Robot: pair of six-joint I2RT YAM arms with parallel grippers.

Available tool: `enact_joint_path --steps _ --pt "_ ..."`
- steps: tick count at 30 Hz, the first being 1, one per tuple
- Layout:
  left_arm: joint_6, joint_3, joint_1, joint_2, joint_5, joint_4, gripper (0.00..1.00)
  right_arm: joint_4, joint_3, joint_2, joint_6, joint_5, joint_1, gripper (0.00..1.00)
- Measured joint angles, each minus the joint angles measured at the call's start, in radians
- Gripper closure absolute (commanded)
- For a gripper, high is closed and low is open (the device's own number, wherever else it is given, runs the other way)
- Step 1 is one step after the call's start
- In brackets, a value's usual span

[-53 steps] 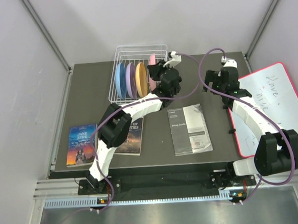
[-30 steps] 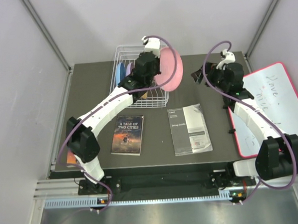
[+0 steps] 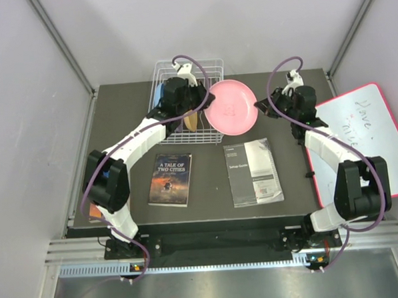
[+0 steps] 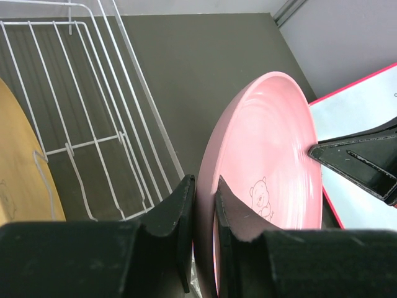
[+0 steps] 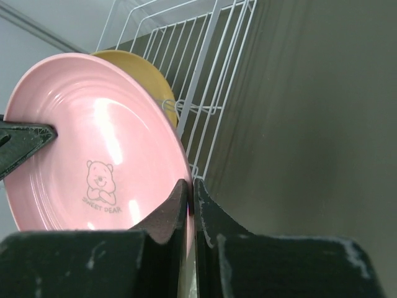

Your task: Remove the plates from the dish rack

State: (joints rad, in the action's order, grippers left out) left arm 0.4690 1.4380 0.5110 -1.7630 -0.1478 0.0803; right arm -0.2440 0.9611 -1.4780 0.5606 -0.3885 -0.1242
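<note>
1. In the top view the pink plate [image 3: 230, 107] hangs in the air just off the 3 o'clock side of the dish rack [image 3: 162, 74], above the dark surface [image 3: 118, 126] and clear of it; its face is turned up toward the camera and somewhat tilted.
2. The plate lies at 3 o'clock from the left end effector [image 3: 202, 107] and at 9 o'clock from the right end effector [image 3: 260, 108]; the line between the two grips runs 9 to 3 o'clock across the plate's full width, so each arm holds an opposite edge and neither is nearer.
3. The left end effector [image 4: 203, 208] is pressed together on the plate's rim, one finger on the back and one on the face; the left wrist view also shows a dark finger of the other arm at the far rim.
4. The right end effector [image 5: 191, 200] is likewise pinching the rim edge-on, with almost no gap showing between its fingers beyond the plate's thickness.
5. My reading: this is a hand-over in mid-air; the next move needs one pinch to let go before either arm pulls away, otherwise the plate gets twisted between them.
6. The orange-tan plate [image 4: 18, 174] stands upright in the rack, at 9 o'clock of the pink one; the left arm hides most of the rest of the rack from above.
</note>
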Motion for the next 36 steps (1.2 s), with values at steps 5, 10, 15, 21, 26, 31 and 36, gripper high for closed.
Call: enact_joint_path --steps 5,10,15,21,26,31,36 --pt "0.005 -0.002 -0.008 0.0 -0.021 0.017 0.97 -0.001 0.002 0.006 -0.003 -0.005 0.002 1.0" --pt "0.006 -0.002 -0.013 0.0 -0.046 0.025 0.95 0.006 0.005 0.006 -0.003 -0.006 0.005 1.0" --pt "0.011 -0.002 -0.016 0.0 -0.066 0.043 0.16 0.031 0.023 0.006 -0.015 0.013 0.008 1.0" --pt "0.021 -0.002 -0.032 0.0 -0.089 0.075 0.01 0.104 0.029 0.005 -0.036 0.105 0.057 1.0" --pt "-0.005 -0.002 -0.034 0.0 -0.077 0.076 0.01 0.145 0.086 -0.011 -0.045 0.149 0.09 1.0" --pt "-0.069 -0.005 -0.033 0.01 -0.013 0.063 0.01 0.15 0.175 -0.072 -0.056 0.186 0.159 1.0" --pt "-0.143 -0.057 -0.037 0.077 0.117 0.055 0.01 0.164 0.248 -0.187 -0.062 0.228 0.22 1.0"
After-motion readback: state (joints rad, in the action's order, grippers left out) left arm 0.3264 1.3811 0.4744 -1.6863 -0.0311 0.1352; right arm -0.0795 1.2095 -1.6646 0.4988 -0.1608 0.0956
